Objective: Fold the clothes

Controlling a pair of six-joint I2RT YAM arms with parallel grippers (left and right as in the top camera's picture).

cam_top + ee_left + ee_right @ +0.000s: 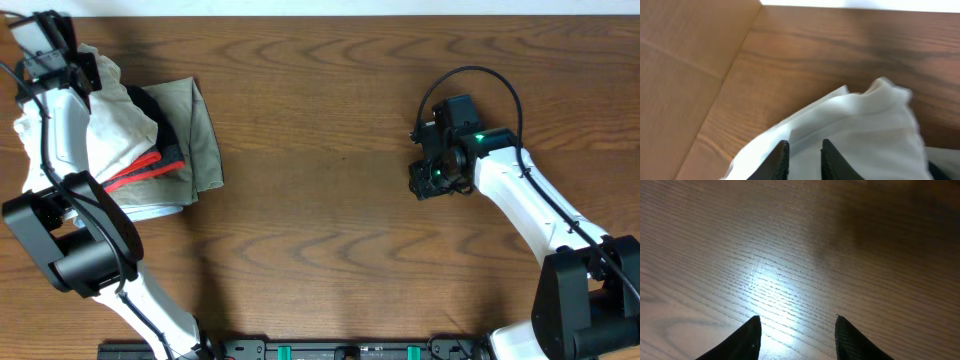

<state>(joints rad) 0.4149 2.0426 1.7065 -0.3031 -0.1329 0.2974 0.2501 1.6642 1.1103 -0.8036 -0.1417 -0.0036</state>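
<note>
The white clothes [122, 122] lie bunched on a pile at the table's left end, partly under my left arm. In the left wrist view the white cloth [865, 130] fills the lower frame, one crumpled corner sticking up. My left gripper [805, 145] hangs over it at the far left corner [50, 45], its jaws a narrow way apart with cloth showing in the gap and nothing pinched that I can see. My right gripper [432, 180] hovers open over bare wood at the right, nothing between its fingers [752, 330].
A khaki-olive garment [205, 130] lies under and to the right of the white cloth. A red-and-black garment [150, 165] pokes out between them. The far table edge [840, 6] runs close behind the left gripper.
</note>
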